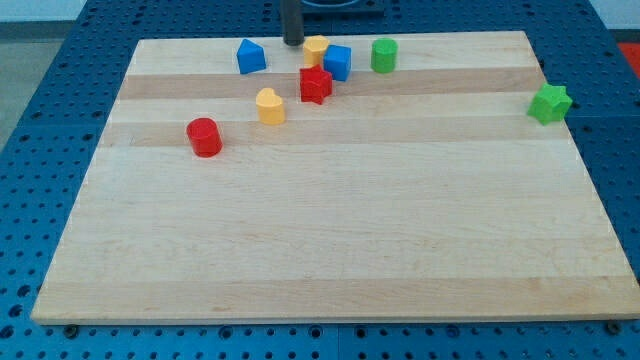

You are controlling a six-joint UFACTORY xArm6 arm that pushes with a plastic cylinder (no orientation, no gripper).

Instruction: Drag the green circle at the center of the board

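The green circle [384, 55], a short green cylinder, stands near the board's top edge, right of the middle. My tip [293, 42] is at the top edge of the wooden board [330, 230], well to the left of the green circle. It stands just left of a yellow block [316, 48], between that block and a blue house-shaped block [250, 57]. A blue cube [338, 62] lies between the yellow block and the green circle.
A red star-like block [315, 85] lies below the blue cube. A yellow heart-shaped block [270, 106] and a red cylinder [204, 137] lie further down-left. A green star block [549, 103] sits at the right edge.
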